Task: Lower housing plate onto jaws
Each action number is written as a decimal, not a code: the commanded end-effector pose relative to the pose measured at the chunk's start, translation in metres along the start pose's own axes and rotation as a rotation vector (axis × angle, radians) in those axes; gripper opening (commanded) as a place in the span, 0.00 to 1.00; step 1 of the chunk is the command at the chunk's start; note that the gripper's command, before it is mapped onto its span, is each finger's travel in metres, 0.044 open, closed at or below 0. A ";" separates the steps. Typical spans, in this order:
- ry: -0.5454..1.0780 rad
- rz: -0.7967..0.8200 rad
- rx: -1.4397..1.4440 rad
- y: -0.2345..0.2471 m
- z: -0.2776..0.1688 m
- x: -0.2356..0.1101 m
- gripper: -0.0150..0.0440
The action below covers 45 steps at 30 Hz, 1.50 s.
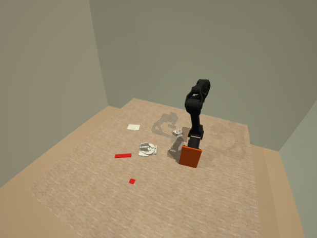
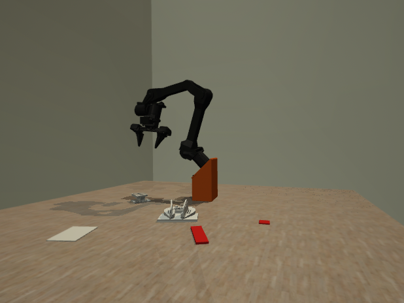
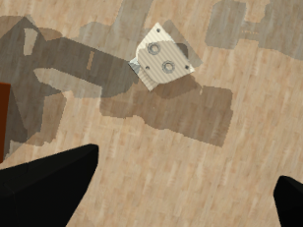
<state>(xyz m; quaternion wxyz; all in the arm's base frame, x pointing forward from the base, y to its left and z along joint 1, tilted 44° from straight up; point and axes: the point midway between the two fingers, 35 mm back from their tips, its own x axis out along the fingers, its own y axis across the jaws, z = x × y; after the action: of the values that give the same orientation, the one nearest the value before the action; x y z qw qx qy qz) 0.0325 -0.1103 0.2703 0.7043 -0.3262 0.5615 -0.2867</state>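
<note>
The housing plate (image 1: 177, 132) (image 2: 139, 195) (image 3: 164, 57) seems to be the small pale piece with round holes, raised a little on parts below it, near the arm's shadow. What lies under it is mostly hidden. A white base (image 1: 143, 154) (image 2: 177, 220) lies apart from it, with two upright jaws, a left one (image 2: 170, 209) and a right one (image 2: 185, 209), seen in the exterior view. My gripper (image 2: 148, 147) (image 3: 187, 171) is open and empty, high above the table. In the wrist view the housing plate lies beyond the fingertips, outside the gap.
A red bar (image 1: 123, 155) (image 2: 199, 235) lies near the white base. A small red block (image 1: 132, 181) (image 2: 264, 222) lies farther off. A flat cream rectangle (image 1: 133, 127) (image 2: 72, 234) lies on the table. The orange arm mount (image 1: 190, 157) (image 2: 202, 187) (image 3: 4, 119) stands beside the work area.
</note>
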 end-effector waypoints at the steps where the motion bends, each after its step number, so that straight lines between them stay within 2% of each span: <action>1: 0.000 0.000 0.000 0.000 0.000 0.000 0.98; 2: 0.000 0.001 0.006 0.000 0.000 0.000 1.00; 45: 0.148 0.092 1.392 -0.014 -0.016 0.074 1.00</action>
<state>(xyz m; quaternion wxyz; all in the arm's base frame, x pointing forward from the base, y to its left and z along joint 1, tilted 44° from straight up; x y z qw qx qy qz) 0.0297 -0.1727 0.2396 0.7375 0.2006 0.3329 -0.5522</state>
